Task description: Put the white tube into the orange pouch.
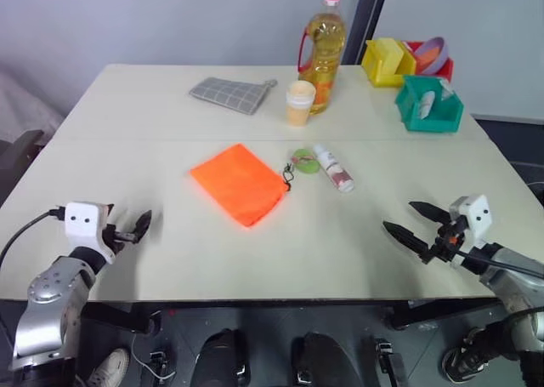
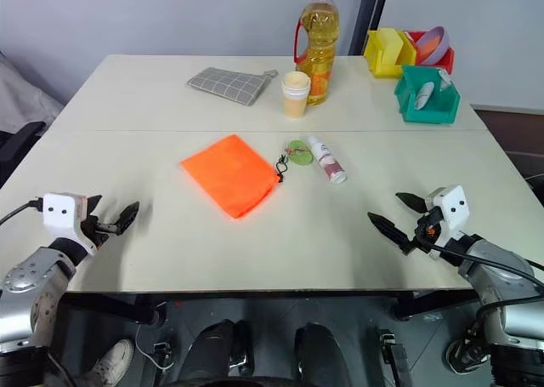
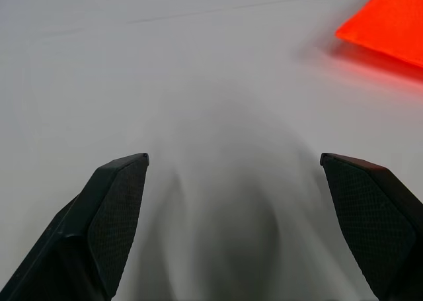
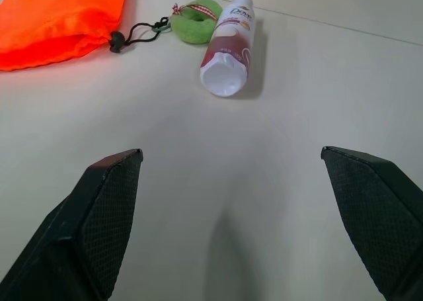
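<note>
Looking down from the head camera, we saw the orange pouch [image 1: 239,183] lying flat near the middle of the worktop [image 1: 153,123], with the white tube [image 1: 333,167] at its 3 o'clock, just past the green round tag [image 1: 303,161] on the black cord [image 1: 288,177]. The tube lay apart from the pouch, close beside the tag. Farther back stood a yellow oil bottle [image 1: 324,50] with a paper cup [image 1: 300,103] in front of it, a grey checked cloth [image 1: 229,94] at the cup's 9 o'clock, and coloured bins [image 1: 414,79] at its 3 o'clock.

The left gripper [image 1: 134,230] and the right gripper [image 1: 411,223] hung over the near edge, well apart from both things, fingers spread wide and holding nothing.

The right wrist view showed what the head view could not: the tube's flat end [image 4: 222,79] facing the camera and its label lettering. The left wrist view caught one blurred corner of the pouch [image 3: 391,20], cut off at the frame's edge. We could make out only some of what the bins held.
</note>
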Tool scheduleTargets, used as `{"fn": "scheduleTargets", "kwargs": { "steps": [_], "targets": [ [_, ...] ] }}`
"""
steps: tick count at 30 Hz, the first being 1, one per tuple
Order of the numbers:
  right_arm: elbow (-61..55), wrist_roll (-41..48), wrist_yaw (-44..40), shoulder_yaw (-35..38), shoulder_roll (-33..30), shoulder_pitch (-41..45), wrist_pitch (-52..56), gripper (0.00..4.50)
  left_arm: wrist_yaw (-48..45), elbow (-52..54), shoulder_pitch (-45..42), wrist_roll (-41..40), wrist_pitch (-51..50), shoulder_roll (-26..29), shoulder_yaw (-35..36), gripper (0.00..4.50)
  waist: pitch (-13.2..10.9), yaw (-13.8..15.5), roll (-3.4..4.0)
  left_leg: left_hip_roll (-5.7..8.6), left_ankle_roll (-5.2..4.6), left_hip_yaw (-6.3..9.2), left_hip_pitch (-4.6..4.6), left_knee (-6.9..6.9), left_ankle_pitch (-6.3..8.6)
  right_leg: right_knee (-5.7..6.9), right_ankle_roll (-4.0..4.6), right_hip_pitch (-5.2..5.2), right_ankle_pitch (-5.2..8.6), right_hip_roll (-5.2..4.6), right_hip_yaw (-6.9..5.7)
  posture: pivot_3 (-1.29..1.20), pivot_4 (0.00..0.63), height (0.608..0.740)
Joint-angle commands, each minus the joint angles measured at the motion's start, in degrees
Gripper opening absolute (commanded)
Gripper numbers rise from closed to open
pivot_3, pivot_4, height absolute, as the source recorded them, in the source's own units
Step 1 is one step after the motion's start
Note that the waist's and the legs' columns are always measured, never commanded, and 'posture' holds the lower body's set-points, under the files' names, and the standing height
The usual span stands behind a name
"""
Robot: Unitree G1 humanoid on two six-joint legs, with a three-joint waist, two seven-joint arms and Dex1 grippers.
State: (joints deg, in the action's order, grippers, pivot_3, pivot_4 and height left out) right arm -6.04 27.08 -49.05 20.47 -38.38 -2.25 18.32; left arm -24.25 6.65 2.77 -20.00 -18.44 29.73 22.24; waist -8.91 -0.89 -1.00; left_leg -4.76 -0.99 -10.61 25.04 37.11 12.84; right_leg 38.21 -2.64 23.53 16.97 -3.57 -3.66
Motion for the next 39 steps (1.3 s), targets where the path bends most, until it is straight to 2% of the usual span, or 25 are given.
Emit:
{"fn": "scheduleTargets", "kwargs": {
  "steps": [1,6,11,16,20,25,28,35,39],
  "targets": [
    [-2.61,0.16,0.46,0.56,-0.75,-0.06,-0.26,4.50,-0.26,1.84,-0.15,-0.68,0.15,0.61,1.41,4.45,0.00,-0.01,0.00,0.00,0.00,0.00,0.00,0.00,0.00,0.00,0.00,0.00,0.00,0.00,0.00,0.00,0.150,0.740],
    [-4.37,0.40,1.53,0.75,-0.48,-0.96,0.18,4.50,-0.95,2.07,-1.43,-1.40,-0.31,0.80,0.90,4.45,0.00,0.06,0.00,0.00,0.02,0.00,0.00,0.00,0.01,-0.01,0.01,0.00,0.01,-0.01,0.00,0.00,0.150,0.740],
    [-5.33,0.36,2.38,-0.06,-0.16,-1.06,0.47,4.50,-2.13,6.11,-2.10,0.56,-1.78,1.66,-4.19,4.45,0.00,0.10,0.00,0.00,0.02,0.00,0.00,0.00,0.02,-0.02,0.05,-0.01,0.03,-0.01,0.01,0.00,0.150,0.740],
    [-7.61,1.34,3.02,-1.96,-0.27,1.33,2.10,4.50,-4.42,15.05,-6.56,4.77,-2.77,2.57,-15.74,4.45,0.00,0.18,0.00,0.01,0.02,0.00,0.01,0.00,0.02,-0.04,0.08,-0.02,0.02,-0.01,0.01,0.00,0.150,0.740],
    [-11.76,2.24,3.03,-3.54,0.13,0.58,3.76,4.50,-2.77,18.52,-12.98,9.03,-5.85,0.76,-24.37,4.45,0.00,0.15,0.01,0.02,-0.05,-0.01,0.01,-0.02,-0.03,-0.05,0.08,-0.04,0.01,0.01,0.02,0.00,0.150,0.740],
    [-17.37,3.65,3.91,-5.94,0.87,0.37,6.01,4.50,-1.20,18.09,-20.64,20.29,-7.97,-0.96,-38.15,4.45,0.00,0.13,0.01,0.03,-0.16,-0.01,0.01,-0.03,-0.09,-0.05,0.03,-0.04,-0.01,0.06,0.01,0.00,0.150,0.740],
    [-21.03,5.26,3.71,-7.51,0.63,0.27,8.12,4.50,0.98,15.67,-24.28,27.23,-8.83,-2.94,-43.96,4.45,0.00,0.22,0.00,0.03,-0.17,-0.01,0.01,0.00,-0.09,-0.05,0.02,-0.04,-0.01,0.07,0.01,0.00,0.150,0.740],
    [-25.49,6.59,4.50,-10.14,0.69,1.46,10.75,4.50,4.81,12.08,-26.49,35.56,-13.20,-8.51,-48.28,4.45,-0.01,0.22,-0.01,0.04,-0.21,0.01,0.01,0.01,-0.08,-0.06,0.02,-0.04,0.00,0.07,0.02,0.00,0.150,0.740],
    [-25.19,6.29,4.74,-11.01,1.00,1.69,10.68,4.50,5.54,10.62,-27.23,38.94,-14.66,-9.69,-48.83,4.45,-0.01,0.25,-0.01,0.04,-0.22,0.01,0.01,0.03,-0.08,-0.06,0.02,-0.04,0.00,0.06,0.02,0.00,0.150,0.740]
  ]
}}
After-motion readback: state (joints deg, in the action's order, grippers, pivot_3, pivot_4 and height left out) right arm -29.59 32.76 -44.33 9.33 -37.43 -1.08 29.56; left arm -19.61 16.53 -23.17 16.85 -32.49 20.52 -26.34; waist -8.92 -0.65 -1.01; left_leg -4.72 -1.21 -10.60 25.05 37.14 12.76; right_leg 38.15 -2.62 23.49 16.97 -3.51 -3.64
